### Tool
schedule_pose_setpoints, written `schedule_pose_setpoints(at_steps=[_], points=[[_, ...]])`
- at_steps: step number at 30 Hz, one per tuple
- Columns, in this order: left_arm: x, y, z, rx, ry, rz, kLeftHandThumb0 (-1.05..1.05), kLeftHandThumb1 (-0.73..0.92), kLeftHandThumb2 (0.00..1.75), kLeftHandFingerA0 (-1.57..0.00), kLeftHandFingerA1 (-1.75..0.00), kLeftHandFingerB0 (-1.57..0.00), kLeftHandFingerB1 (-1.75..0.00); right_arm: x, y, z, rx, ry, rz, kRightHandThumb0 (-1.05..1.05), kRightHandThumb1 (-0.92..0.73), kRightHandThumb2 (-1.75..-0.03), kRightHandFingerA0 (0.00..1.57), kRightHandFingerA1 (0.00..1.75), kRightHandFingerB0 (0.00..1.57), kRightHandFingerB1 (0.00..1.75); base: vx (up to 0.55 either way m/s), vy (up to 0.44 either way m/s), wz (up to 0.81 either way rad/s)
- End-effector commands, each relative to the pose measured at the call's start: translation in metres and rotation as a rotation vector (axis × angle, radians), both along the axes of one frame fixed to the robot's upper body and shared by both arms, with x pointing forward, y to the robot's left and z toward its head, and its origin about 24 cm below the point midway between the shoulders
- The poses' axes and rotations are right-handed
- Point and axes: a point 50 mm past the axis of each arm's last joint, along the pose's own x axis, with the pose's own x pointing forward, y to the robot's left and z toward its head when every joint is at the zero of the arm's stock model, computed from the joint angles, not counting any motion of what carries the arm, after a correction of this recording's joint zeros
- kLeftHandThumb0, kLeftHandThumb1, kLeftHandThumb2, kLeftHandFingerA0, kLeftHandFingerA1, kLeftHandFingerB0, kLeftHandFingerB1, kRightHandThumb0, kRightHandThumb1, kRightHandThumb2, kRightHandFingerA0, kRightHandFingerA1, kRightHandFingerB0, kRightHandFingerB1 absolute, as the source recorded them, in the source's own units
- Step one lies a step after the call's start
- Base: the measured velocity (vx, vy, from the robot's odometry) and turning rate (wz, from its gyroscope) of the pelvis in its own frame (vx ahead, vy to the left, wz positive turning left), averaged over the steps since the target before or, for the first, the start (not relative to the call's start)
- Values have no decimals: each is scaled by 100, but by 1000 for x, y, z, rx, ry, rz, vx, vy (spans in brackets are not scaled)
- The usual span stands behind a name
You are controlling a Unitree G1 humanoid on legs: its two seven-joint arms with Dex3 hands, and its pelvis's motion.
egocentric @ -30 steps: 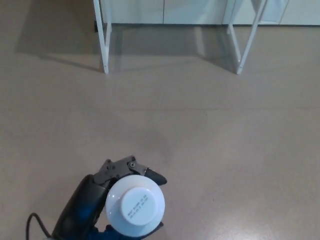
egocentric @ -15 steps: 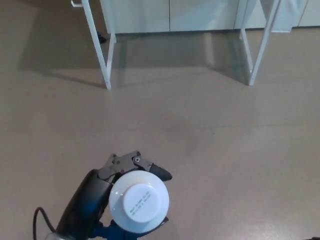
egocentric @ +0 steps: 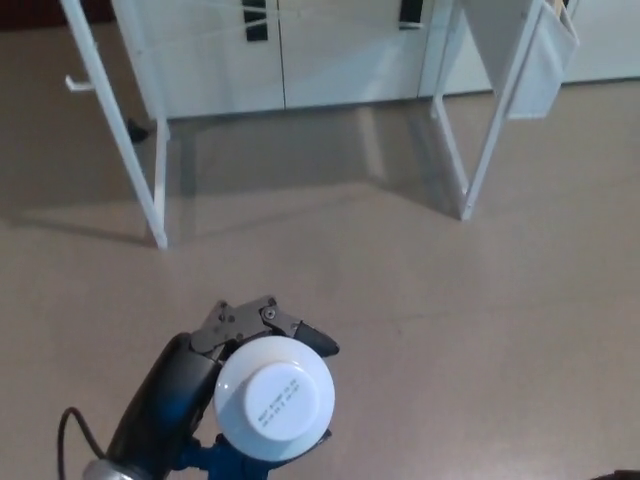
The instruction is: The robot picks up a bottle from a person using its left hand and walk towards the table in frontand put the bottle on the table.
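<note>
Gripping the bottle [egocentric: 268, 420] low in the near left of the scene, the left robot hand [egocentric: 185, 388] has its dark fingers [egocentric: 308, 338] wrapped round the far side, just under the top. From above, the bottle shows mostly as a broad, round white cap [egocentric: 276, 400] with a raised inner disc that carries two short lines of small dark print, too fine to read. Below the cap a dark blue part of the hand peeks out towards the bottom edge. The bottle stands upright in the grasp, held in the air above the bare beige floor [egocentric: 460, 320] and touching nothing else. A thin dark cable [egocentric: 64, 440] loops beside the wrist. Well ahead of the bottle stand the slim white legs of the worktop [egocentric: 140, 170], one to the left and one to the right, splayed slightly outward; its top surface is out of sight. Behind the legs runs a row of white cabinet doors [egocentric: 330, 50]. Only a dark sliver of the right robot hand shows, at the bottom right edge.
</note>
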Motion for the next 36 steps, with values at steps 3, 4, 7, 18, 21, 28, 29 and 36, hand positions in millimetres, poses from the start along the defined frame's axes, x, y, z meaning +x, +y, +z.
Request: schedule_pose_setpoints(at_steps=[3, 4, 7, 18, 21, 28, 29, 36], points=[[0, 1, 3, -9, -31, -3, -12, 64, 81, -110, -124, -87, -99, -4, -7, 0, -21, 30, 3, -46, -70, -61, 60, 44, 49, 38, 396, -133, 13], [-1, 1, 3, -6, -30, -3, -12, 64, 81, -110, -124, -87, -99, -5, -6, -1, -20, 32, 2, -46, -70, -61, 60, 44, 49, 38, 460, -180, 29], [-1, 1, 3, -11, -25, -7, -12, 66, 81, -111, -124, -86, -101, -6, -6, -1, -18, 35, 2, -46, -70, -61, 61, 44, 51, 39, 529, -264, 37], [-4, 3, 1, -5, -19, 6, -11, 64, 80, -113, -124, -86, -104, -11, -6, -3, -30, 51, 22, -46, -71, -62, 62, 44, 51, 39, 438, -35, -2], [-4, 5, 2, -9, -19, 10, -13, 65, 83, -112, -125, -86, -106, -12, -6, -4, -28, 57, 20, -46, -71, -62, 61, 45, 52, 39, 551, 227, -58], [-3, 10, 5, -7, -25, 22, -12, 66, 77, -110, -126, -83, -108, -14, -6, -4, -18, 54, 8, -46, -70, -59, 60, 43, 50, 38, 538, 264, -25], [-4, 10, 5, -32, -11, 16, -14, 67, 80, -108, -126, -84, -105, -15, -6, -5, -20, 57, 11, -46, -71, -59, 60, 43, 50, 37, 354, 41, 6], [-3, 13, 8, -76, -6, 27, -14, 71, 73, -107, -128, -84, -101, -15, -7, -5, -16, 54, 3, -45, -71, -61, 60, 44, 51, 38, 371, -67, 27]])
